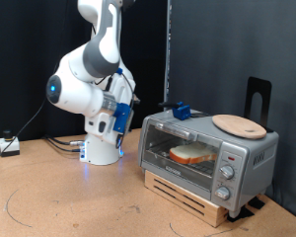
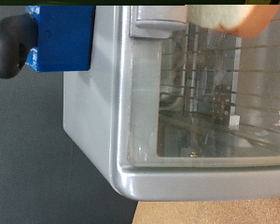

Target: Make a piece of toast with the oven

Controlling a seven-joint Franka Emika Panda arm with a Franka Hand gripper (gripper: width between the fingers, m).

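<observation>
The silver-grey oven (image 1: pixel 207 153) stands on a slatted wooden base at the exterior view's right, with its glass door shut. The piece of toast (image 1: pixel 190 153) lies on the wire rack inside, seen through the glass. In the wrist view the oven's corner and door (image 2: pixel 205 112) fill the picture, and an edge of the toast (image 2: pixel 224 17) shows behind the glass. My gripper (image 1: pixel 124 119) hangs off the white arm to the left of the oven, apart from it and holding nothing that I can see. Its fingers do not show in the wrist view.
A round light-wood plate (image 1: pixel 239 124) lies on the oven's top. A blue block with a black part (image 1: pixel 181 111) sits on the oven's top at its left end and also shows in the wrist view (image 2: pixel 56 39). Cables lie on the table at the left (image 1: pixel 10 146).
</observation>
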